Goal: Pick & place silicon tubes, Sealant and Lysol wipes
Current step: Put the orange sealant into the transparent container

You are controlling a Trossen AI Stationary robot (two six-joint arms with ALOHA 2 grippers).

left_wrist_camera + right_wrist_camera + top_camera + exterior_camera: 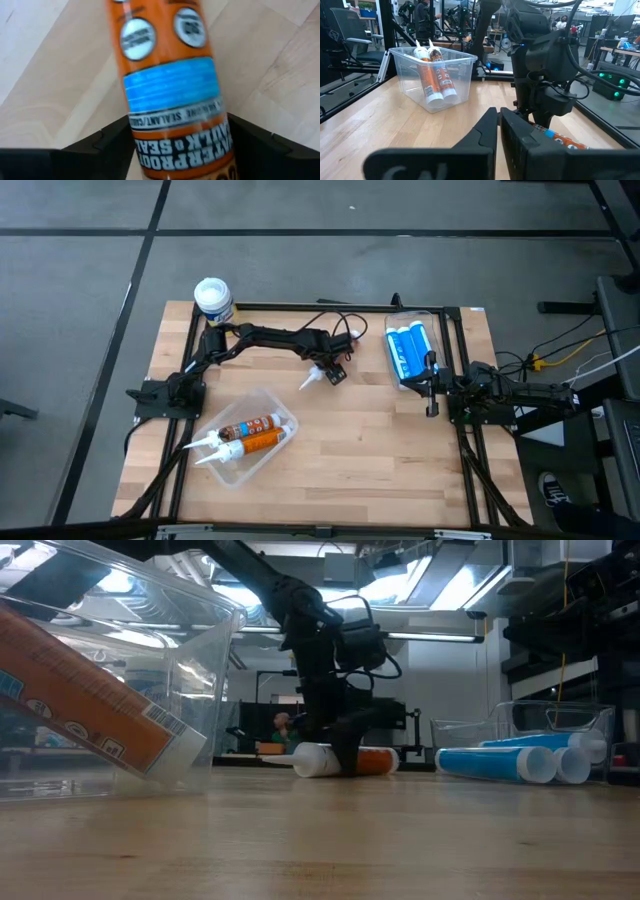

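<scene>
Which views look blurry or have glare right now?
Left wrist view: the orange tube between the left gripper's fingers is soft, too close. Low view: the clear bin is blurred, ceiling lights glare. High view: sharp, evenly lit.

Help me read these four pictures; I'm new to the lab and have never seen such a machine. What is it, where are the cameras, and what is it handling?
It is a robot with two dark arms at a wooden table. One camera looks down from above, one sits at table height, and one rides on each wrist. The left gripper straddles an orange sealant tube lying on the table. The right gripper waits, shut, beside a clear bin of blue tubes. Another clear bin holds two orange tubes. The white Lysol wipes stand at the far left corner.
</scene>
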